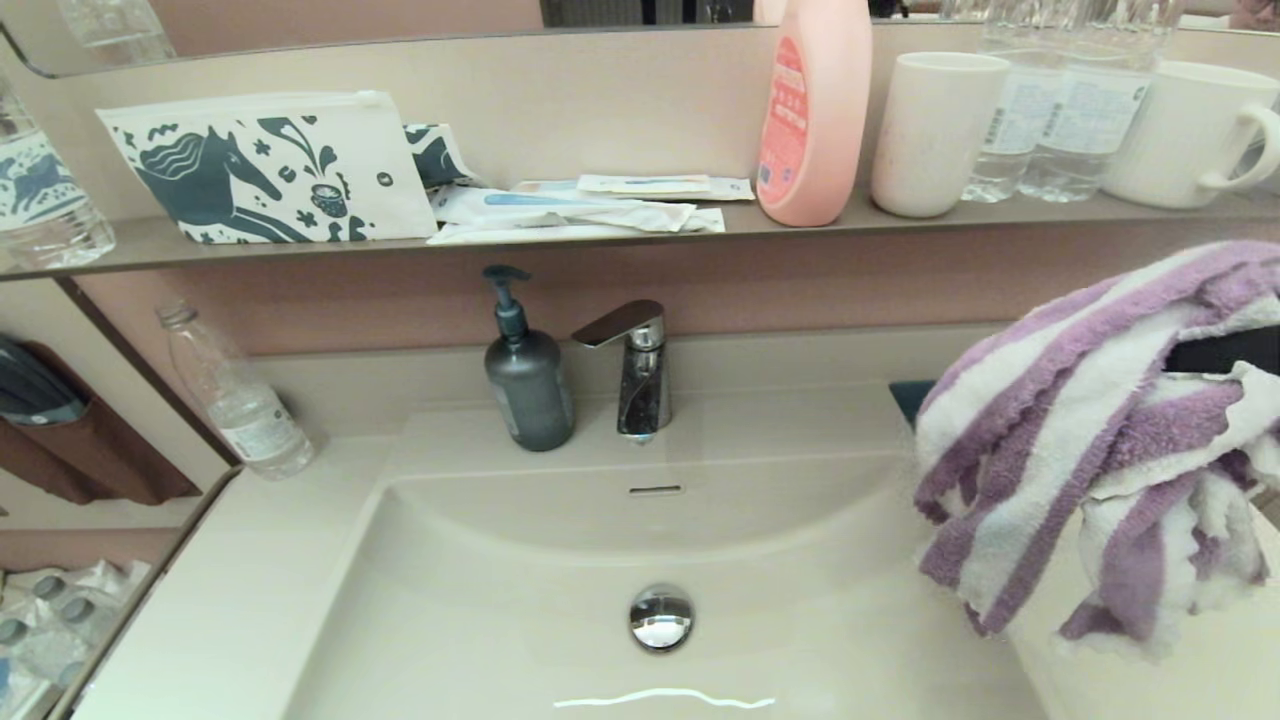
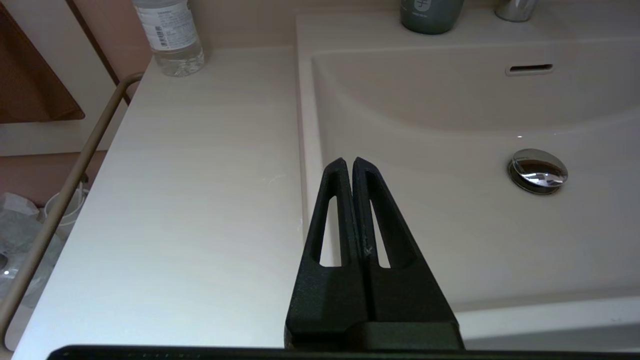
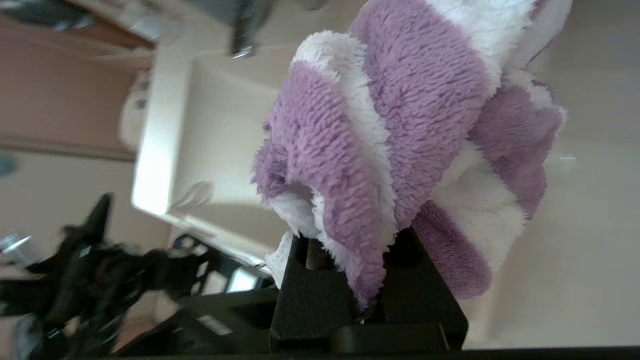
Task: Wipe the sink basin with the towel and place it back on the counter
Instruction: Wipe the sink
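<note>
The purple and white striped towel (image 1: pixel 1060 400) hangs bunched in the air at the right, above the basin's right rim and the right-hand counter. My right gripper (image 1: pixel 1225 352) is shut on the towel (image 3: pixel 400 115), with cloth pinched between the black fingers (image 3: pixel 310 295). The cream sink basin (image 1: pixel 480 600) lies below, with its chrome drain plug (image 1: pixel 661 617) and overflow slot (image 1: pixel 655 490). My left gripper (image 2: pixel 348 161) is shut on nothing and hovers over the basin's left rim beside the counter (image 2: pixel 200 175); it is out of the head view.
A grey soap dispenser (image 1: pixel 527 385) and chrome faucet (image 1: pixel 638 365) stand behind the basin. A plastic bottle (image 1: pixel 235 395) stands at the counter's back left. The shelf (image 1: pixel 600 240) holds a horse-print pouch (image 1: pixel 265 165), a pink bottle (image 1: pixel 815 110), a cup (image 1: pixel 935 130) and a mug (image 1: pixel 1190 130).
</note>
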Motion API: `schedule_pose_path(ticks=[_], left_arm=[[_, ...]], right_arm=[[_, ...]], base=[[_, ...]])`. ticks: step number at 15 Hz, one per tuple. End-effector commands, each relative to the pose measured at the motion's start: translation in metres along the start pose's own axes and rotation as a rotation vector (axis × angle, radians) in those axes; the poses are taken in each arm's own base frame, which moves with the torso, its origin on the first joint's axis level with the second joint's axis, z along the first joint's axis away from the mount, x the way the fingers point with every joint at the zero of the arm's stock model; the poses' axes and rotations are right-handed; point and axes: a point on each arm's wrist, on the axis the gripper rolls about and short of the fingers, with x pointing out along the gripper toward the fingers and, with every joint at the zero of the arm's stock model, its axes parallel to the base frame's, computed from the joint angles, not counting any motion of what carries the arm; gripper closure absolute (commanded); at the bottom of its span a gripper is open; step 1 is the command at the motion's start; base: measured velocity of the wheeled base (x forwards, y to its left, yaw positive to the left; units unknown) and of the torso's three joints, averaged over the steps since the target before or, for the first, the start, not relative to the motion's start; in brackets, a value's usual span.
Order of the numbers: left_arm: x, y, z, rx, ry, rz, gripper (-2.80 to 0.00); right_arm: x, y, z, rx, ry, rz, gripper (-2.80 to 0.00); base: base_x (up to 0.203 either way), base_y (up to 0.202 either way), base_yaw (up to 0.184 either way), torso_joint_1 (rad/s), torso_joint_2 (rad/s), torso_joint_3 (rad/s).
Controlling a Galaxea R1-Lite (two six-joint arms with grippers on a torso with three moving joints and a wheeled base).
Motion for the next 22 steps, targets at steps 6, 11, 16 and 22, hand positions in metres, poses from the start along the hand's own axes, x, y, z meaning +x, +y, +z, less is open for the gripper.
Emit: schedule_pose_path(ticks=[6, 11, 16, 22], left_arm=[[0.000, 0.000, 0.000, 0.000, 0.001, 0.000, 0.00], [0.000, 0.000, 0.000, 0.000, 0.001, 0.000, 0.00], [0.000, 0.000, 0.000, 0.000, 0.001, 0.000, 0.00], [0.000, 0.000, 0.000, 0.000, 0.001, 0.000, 0.00]], right_arm=[[0.109, 0.011, -0.047, 0.014, 0.311, -0.281, 0.00], [0.174, -0.005, -0.094, 0.064, 0.507, -0.493, 0.00], [0.242, -0.015, -0.148, 0.036, 0.570, -0.673, 0.00], [0.294, -0.019, -0.194, 0.008, 0.576, -0.702, 0.00]], base=[[0.000, 0.000, 0.000, 0.000, 0.00, 0.000], [0.000, 0.000, 0.000, 0.000, 0.00, 0.000], [0.000, 0.000, 0.000, 0.000, 0.00, 0.000], [0.000, 0.000, 0.000, 0.000, 0.00, 0.000]])
